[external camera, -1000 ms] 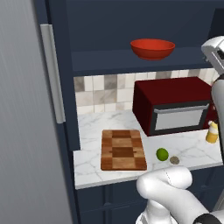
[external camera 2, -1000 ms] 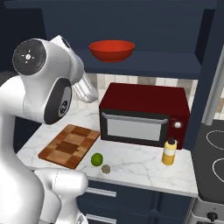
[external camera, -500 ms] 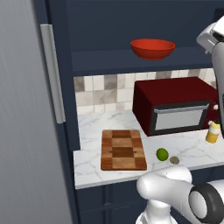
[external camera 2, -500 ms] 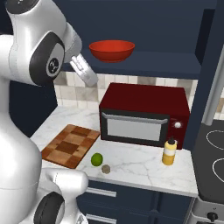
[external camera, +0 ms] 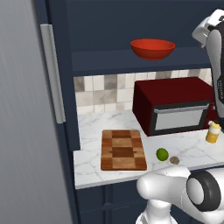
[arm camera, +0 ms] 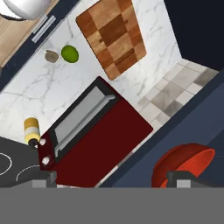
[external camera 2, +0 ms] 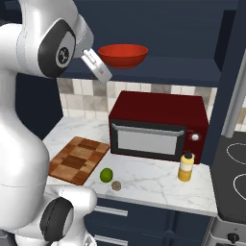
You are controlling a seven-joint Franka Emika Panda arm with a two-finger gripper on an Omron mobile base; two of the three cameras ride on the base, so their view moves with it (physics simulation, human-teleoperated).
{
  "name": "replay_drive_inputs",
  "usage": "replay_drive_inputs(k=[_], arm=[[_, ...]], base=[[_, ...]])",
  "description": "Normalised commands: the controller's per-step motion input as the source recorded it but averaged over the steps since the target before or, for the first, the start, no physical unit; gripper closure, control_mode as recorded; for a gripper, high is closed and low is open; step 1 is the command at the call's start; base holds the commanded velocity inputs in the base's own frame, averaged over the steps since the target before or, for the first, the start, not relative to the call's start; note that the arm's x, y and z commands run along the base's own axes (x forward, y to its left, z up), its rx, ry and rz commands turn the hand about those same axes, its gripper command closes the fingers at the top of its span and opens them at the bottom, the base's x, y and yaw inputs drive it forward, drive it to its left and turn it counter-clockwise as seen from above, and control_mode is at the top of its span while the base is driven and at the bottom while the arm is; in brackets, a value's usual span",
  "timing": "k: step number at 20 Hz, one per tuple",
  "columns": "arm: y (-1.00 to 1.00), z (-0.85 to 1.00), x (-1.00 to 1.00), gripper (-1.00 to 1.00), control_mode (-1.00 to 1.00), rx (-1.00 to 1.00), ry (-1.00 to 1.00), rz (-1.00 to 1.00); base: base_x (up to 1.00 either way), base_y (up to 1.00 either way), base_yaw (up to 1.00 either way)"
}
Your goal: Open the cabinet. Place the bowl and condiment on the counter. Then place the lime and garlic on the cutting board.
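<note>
The cabinet (external camera: 65,35) stands open, its door (external camera: 26,109) swung out to the left with one long silver handle (external camera: 53,74). One red bowl (external camera: 152,48) sits on the cabinet shelf, not yet on the surface (external camera: 94,127). The hand (arm camera: 109,181) hangs high out in front of the bowl, fingers spread wide, holding nothing; both fingertips are still well short of the bowl's rim. Below, one dark red microwave (external camera 2: 158,125) stands on the surface. One yellow condiment (external camera 2: 186,166) stands upright at the microwave's right front corner. One board (external camera: 123,149) lies bare. One lime (external camera 2: 106,175) and one garlic (external camera 2: 116,185) lie close together on the marble, just right of the board.
</note>
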Motion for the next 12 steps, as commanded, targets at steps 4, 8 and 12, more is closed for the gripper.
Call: replay_drive_inputs(k=[4,8,12], arm=[[0.0,-0.31,0.33,-1.0,-1.0,0.0,-0.22,0.04],[0.0,-0.39,0.3,-1.0,-1.0,0.0,-0.24,0.05],[0.0,-0.19,0.3,-1.0,-1.0,0.0,-0.12,0.02]], base=[[0.0,0.0,0.0],[0.0,0.0,0.0],[0.0,0.0,0.0]])
